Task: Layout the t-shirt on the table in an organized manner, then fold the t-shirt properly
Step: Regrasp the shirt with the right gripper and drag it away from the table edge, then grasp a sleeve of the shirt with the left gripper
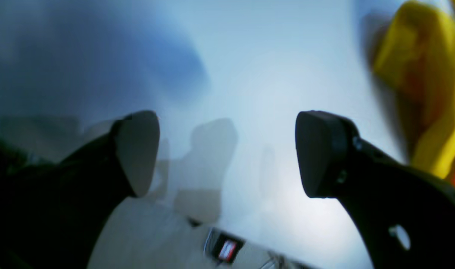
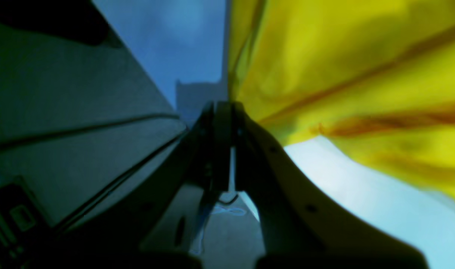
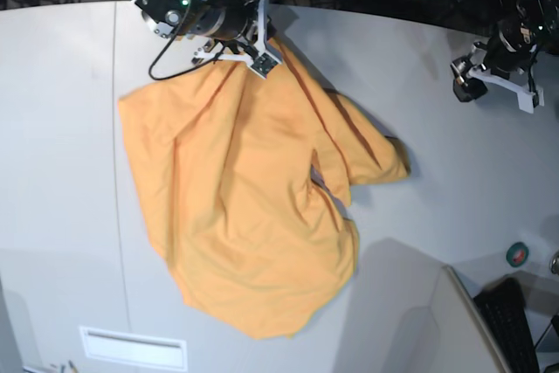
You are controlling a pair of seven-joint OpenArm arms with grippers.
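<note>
Right gripper (image 3: 262, 60) is clamped shut on the top edge of the t-shirt (image 3: 236, 207); right wrist view shows the jaws pressed together with yellow-orange cloth fanning out from the pinch. Left gripper (image 3: 493, 80) is wide open and holds nothing: the left wrist view shows both pads apart with only bare table (image 3: 61, 128) between them, the shirt blurred off to one side.

Shirt lies mostly on the table, crumpled, not yet laid flat. Its long axis runs from the right gripper's pinch at the far edge down toward the near edge of the base view. One bunched lobe (probably a sleeve) sticks out toward the left arm's side.

Key relation: that lobe is the shirt part nearest the left gripper, but the two are well apart, with open table between. The right arm is already on the cloth. My read: the left has to travel across toward the shirt and take a second corner before any spreading pull works. Risk is dragging the whole shirt from one pinch point.
</note>
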